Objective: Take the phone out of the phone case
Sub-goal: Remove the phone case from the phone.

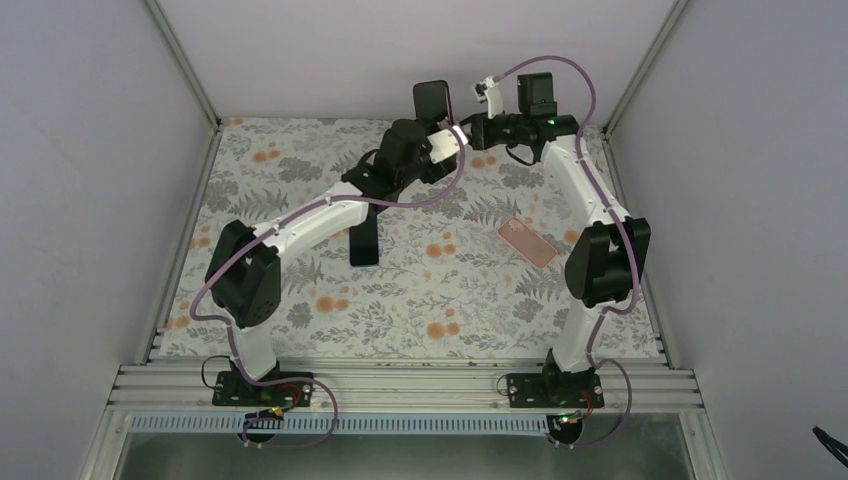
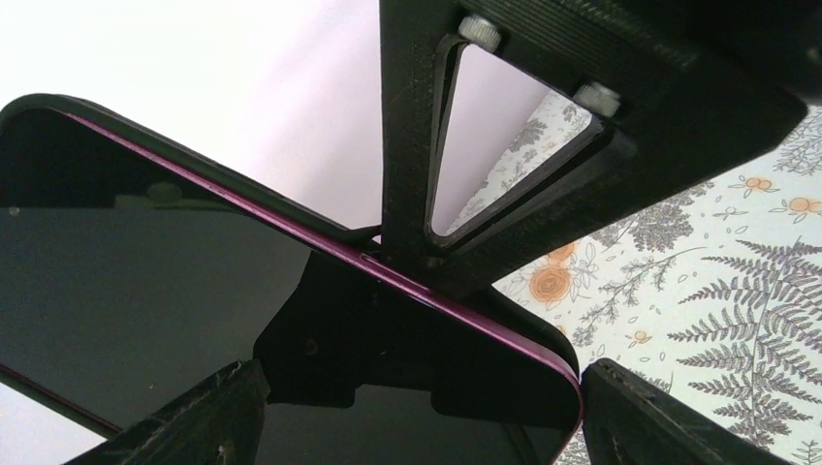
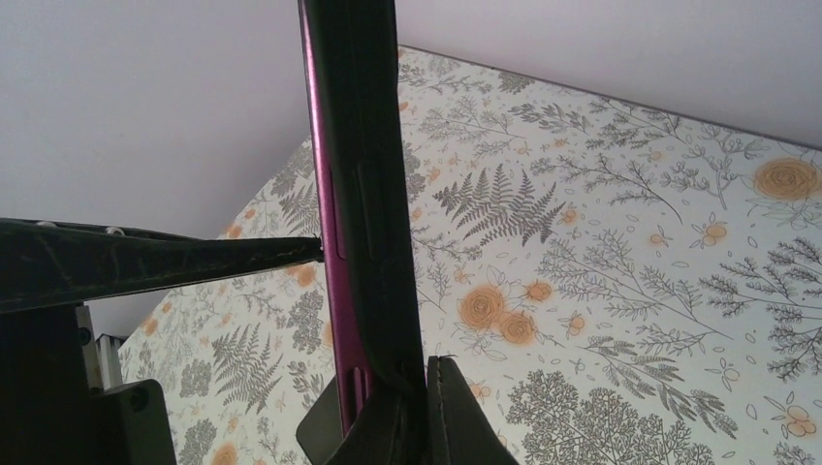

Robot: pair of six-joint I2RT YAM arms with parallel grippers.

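The right gripper (image 3: 415, 399) is clenching the phone case (image 3: 383, 194), with the phone (image 3: 325, 194) inside, upright over the desk's (image 1: 450, 290) far edge. The left gripper is open. Its fingertip (image 3: 308, 250) is pressing the magenta rim and risking a slip that drops everything.

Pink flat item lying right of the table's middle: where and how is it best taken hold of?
Across its two long edges, near the middle, coming straight down from above. The pink item lies flat and slanted on the table, and its short width is likely the only span narrow enough to clamp. The wrist would need turning to match the slant.
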